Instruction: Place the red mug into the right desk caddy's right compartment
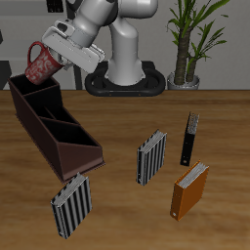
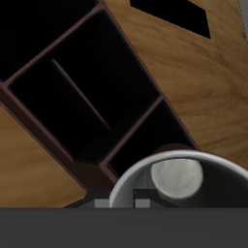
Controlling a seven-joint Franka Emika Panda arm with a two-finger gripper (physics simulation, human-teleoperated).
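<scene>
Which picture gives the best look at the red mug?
The exterior view: the red mug hangs tilted in the claw over the desk caddy. The wrist view shows only its rim and pale inside.

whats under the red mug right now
The red speckled mug, held in the tool, hangs above the far end of the long dark brown caddy. Its cells look dark and empty; the mug's rim covers part of the nearest cell.

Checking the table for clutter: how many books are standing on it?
4. One striped book stands by the caddy's near end, another striped book mid-table, a black book farther back, and an orange book at the front right. None looks hidden.
</scene>
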